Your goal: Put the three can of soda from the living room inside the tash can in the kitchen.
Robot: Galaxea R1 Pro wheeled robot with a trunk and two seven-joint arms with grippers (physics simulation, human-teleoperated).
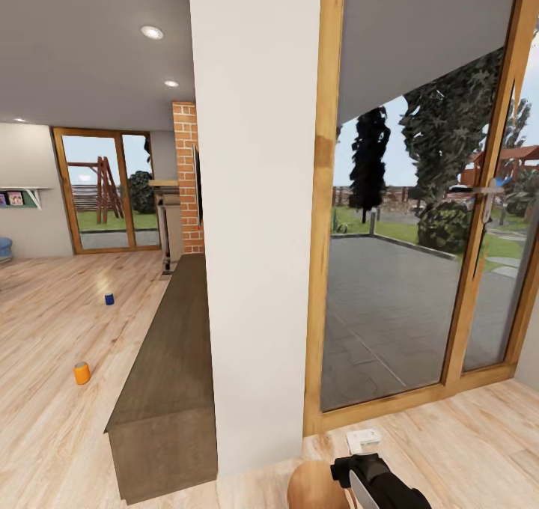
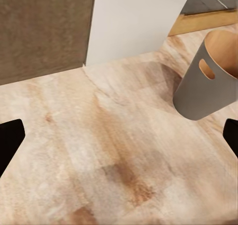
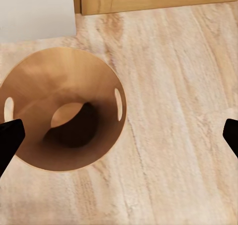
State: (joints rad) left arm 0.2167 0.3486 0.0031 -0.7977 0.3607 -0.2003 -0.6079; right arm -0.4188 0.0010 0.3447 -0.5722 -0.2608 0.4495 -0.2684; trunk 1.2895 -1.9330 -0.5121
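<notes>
Nearest you, at six o'clock in the head view, is the rim of the bin (image 1: 313,486), with your right arm (image 1: 378,483) just beside it. The right gripper (image 3: 119,135) hangs over the bin's mouth (image 3: 64,108), fingers spread wide and holding nothing; the bin looks empty. The left gripper (image 2: 119,135) is also wide open and empty above bare floor (image 2: 99,150), the bin (image 2: 206,78) off to one side of it.

Further out, past the low cabinet (image 1: 168,374) and white pillar (image 1: 254,217), the orange can (image 1: 81,373) stands upright on the floor at about eight o'clock. The blue can (image 1: 109,299) stands beyond it between eight and nine o'clock, well apart. I can't find a third.

Both cans lie far to your left, out of reach. I judge the left arm nearer, and you must drive first.
</notes>
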